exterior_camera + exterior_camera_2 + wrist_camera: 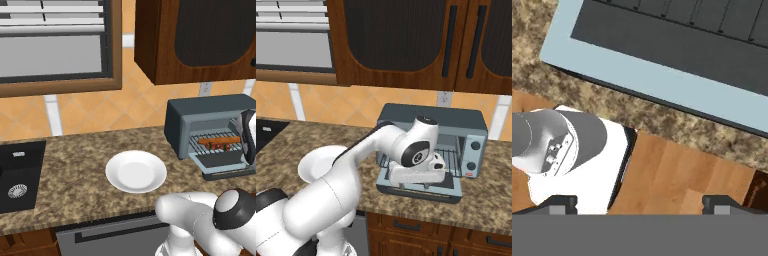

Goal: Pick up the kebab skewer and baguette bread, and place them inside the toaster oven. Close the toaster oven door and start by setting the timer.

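The toaster oven stands on the counter with its door folded down flat. On the wire rack inside lies the orange-brown baguette bread, with the dark kebab skewer just in front of it. My gripper hangs over the lowered door, pointing down at its front edge. Its fingertips stand wide apart and open, with nothing between them. In the right base view my hand and arm cover the oven's opening. Two round knobs sit on the oven's right panel.
A white plate rests on the granite counter left of the oven. A black sink is at the far left. Dark wooden wall cabinets hang above the oven. Past the counter edge is wooden floor.
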